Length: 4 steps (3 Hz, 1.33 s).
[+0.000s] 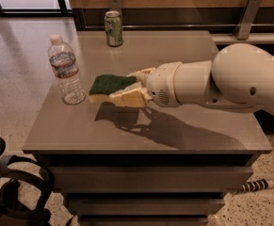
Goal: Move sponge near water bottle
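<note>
The tool (pixel 127 88), clamped on the sponge (pixel 109 84), holds it clear of the surface (pixel 188 55), just beside the water bottle (pixel 67 72); a shadow lies beneath. The step in hand is judged to be the set-down: descend straight, release only once the foam lies flat, then withdraw away from the bottle, which looks easy to topple. The can (pixel 113 28) stands well apart.

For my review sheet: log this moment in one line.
gripper mid-table, shut on sponge | sponge above table, beside water bottle, not touching | not yet released
</note>
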Each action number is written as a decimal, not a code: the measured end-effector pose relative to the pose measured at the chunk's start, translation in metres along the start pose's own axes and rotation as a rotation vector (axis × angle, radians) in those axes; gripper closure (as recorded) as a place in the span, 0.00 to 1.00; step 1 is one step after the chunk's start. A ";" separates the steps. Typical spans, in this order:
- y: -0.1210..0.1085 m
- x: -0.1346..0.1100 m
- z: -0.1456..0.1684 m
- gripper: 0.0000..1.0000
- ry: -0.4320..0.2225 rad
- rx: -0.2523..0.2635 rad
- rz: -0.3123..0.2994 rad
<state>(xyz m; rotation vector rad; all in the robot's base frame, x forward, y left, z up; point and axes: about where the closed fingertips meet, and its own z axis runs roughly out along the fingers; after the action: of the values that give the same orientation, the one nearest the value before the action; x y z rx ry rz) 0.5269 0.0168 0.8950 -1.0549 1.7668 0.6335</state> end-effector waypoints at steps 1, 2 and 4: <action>0.019 0.007 0.029 1.00 -0.025 -0.046 -0.013; 0.021 0.006 0.030 0.84 -0.025 -0.049 -0.018; 0.024 0.003 0.031 0.37 -0.025 -0.053 -0.024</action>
<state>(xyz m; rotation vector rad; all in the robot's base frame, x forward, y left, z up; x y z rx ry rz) 0.5198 0.0521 0.8781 -1.0983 1.7218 0.6796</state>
